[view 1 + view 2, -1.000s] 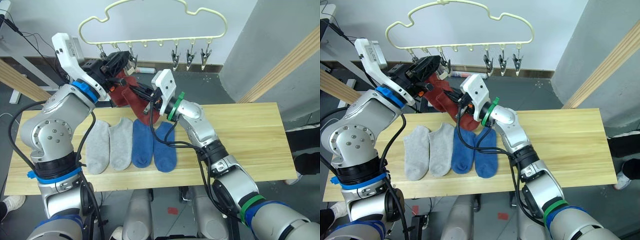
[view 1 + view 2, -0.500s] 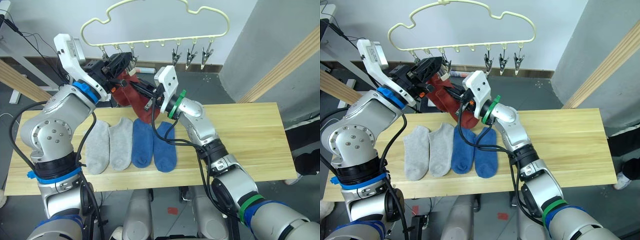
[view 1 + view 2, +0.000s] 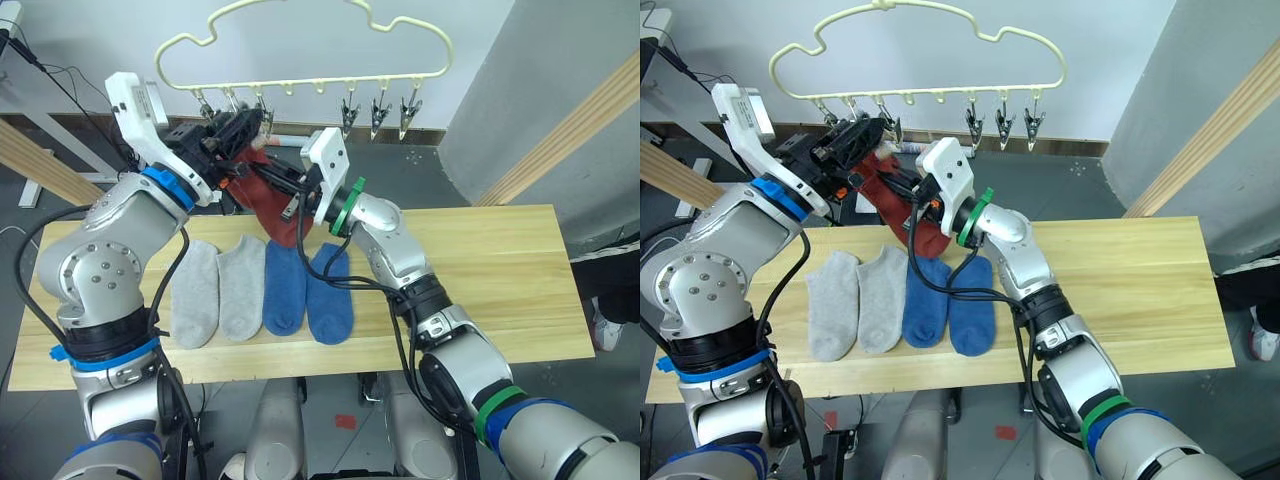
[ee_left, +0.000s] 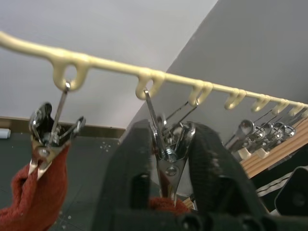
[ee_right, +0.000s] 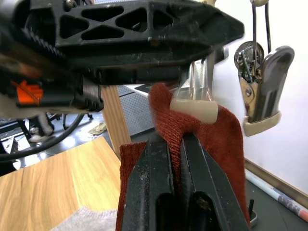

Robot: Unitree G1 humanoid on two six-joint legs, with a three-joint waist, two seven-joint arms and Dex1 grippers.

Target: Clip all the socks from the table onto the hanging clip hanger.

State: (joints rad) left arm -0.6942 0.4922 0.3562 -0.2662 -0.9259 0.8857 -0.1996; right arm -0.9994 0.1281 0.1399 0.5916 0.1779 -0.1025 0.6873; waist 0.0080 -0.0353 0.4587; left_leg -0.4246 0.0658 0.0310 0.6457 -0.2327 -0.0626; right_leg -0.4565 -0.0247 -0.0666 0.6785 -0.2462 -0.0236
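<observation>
**Sock two going onto the second clip**

We are judging this to be the clipping of the second red sock (image 5: 211,130). Our left gripper (image 4: 168,159) is squeezing the second clip (image 4: 166,144) of the clip hanger (image 3: 300,45), its fingers pressed on either side of the clip's handles. Our right gripper (image 5: 175,159) is holding the sock's cuff, fingers closed on the fabric, and is offering it up to the clip's pale tips. Next, we are thinking, the cuff needs to sit fully between those tips before the left fingers let go; only then should the right fingers release.

Four socks are lying side by side on the table (image 3: 500,270): two grey socks (image 3: 218,290) and two blue socks (image 3: 308,290).

From the head, the two grippers are crowding together under the hanger, hiding the clip. The left wrist view is showing the first red sock (image 4: 33,197) already hanging from the neighbouring clip. The right wrist view is showing the cuff touching the clip tips.
</observation>
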